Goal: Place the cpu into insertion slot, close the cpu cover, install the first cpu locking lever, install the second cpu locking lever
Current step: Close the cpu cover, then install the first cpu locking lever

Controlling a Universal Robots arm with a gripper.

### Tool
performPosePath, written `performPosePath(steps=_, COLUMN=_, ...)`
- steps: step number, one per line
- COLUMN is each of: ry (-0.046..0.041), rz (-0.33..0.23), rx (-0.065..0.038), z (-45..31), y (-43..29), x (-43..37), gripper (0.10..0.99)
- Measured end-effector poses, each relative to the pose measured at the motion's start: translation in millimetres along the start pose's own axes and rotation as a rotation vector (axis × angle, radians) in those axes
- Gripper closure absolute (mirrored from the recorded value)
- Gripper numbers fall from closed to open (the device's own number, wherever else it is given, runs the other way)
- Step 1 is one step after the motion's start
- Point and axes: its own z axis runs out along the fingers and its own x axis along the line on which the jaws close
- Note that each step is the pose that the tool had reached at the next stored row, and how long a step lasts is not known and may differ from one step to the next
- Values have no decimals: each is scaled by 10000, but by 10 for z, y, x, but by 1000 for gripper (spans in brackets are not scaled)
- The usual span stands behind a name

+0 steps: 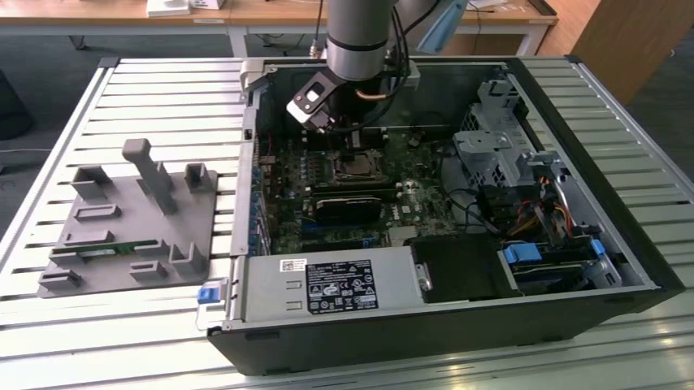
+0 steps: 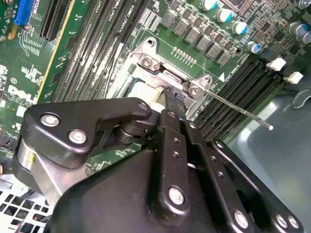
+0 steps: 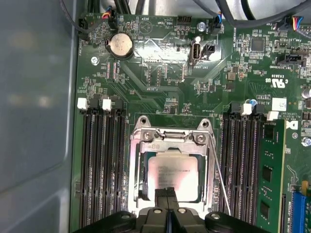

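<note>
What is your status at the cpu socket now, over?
Hand shut, tips at cpu edge. Cover down over it. One lever rod sticks out free.

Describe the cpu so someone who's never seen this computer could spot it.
In the open computer case, look at the green motherboard. Between its two banks of long black memory slots sits the silvery cpu cover; the cpu is the pale square plate inside that frame's window; its neighbours are dark.
</note>
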Motion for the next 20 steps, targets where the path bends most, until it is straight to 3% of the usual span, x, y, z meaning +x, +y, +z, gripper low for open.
performPosePath(steps=11, ry=-1, rz=0, rx=15, z=1, y=169, x=-5, gripper=980)
performPosePath(steps=20, ry=0, rz=1, rx=16, z=2, y=207, x=-6, gripper=980)
